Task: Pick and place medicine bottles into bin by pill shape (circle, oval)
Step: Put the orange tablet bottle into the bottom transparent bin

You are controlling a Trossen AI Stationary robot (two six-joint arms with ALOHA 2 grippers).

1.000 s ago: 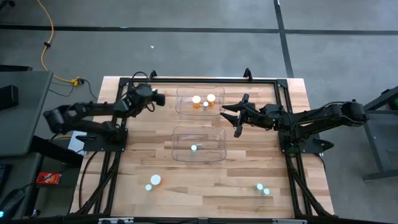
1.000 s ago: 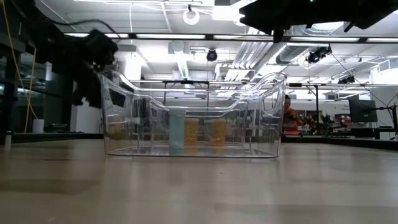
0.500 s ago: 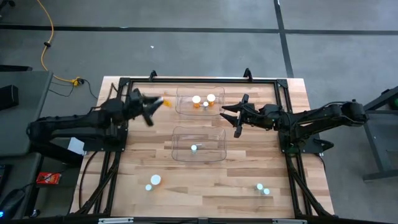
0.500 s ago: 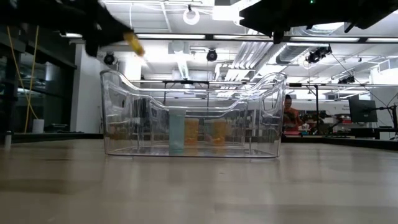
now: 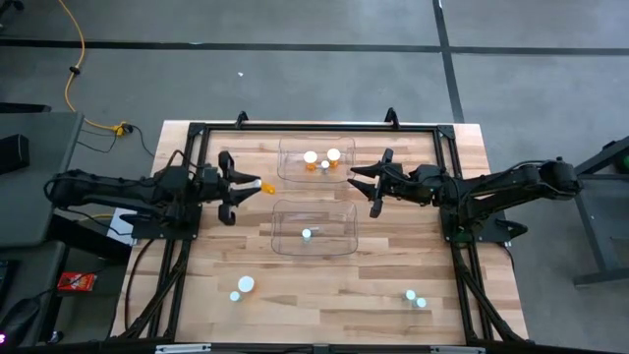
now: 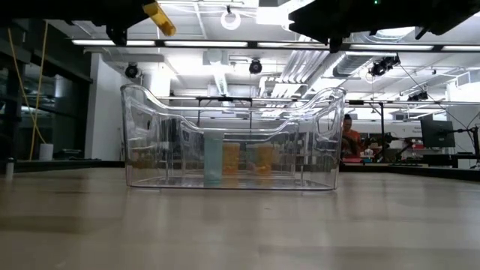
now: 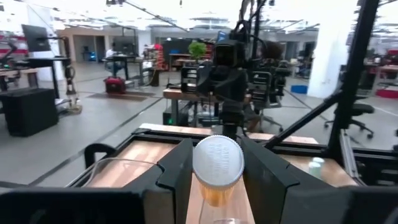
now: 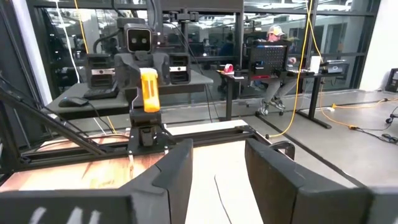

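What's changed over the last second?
The left gripper, shut on the orange bottle, swung from beside the far bin toward the table's near side and levelled out, bottle pointing at the bins. The right gripper, open and empty, and all other bottles stayed put.

Two clear bins (image 5: 314, 159) (image 5: 314, 228) are occupying the table's (image 5: 226, 246) middle strip. The left gripper (image 5: 236, 187) and right gripper (image 5: 366, 184) are flanking them. Small bottles (image 5: 246, 284) (image 5: 415, 297) are dotting the near edge, in two close pairs. Boards beside both bins are lying open.
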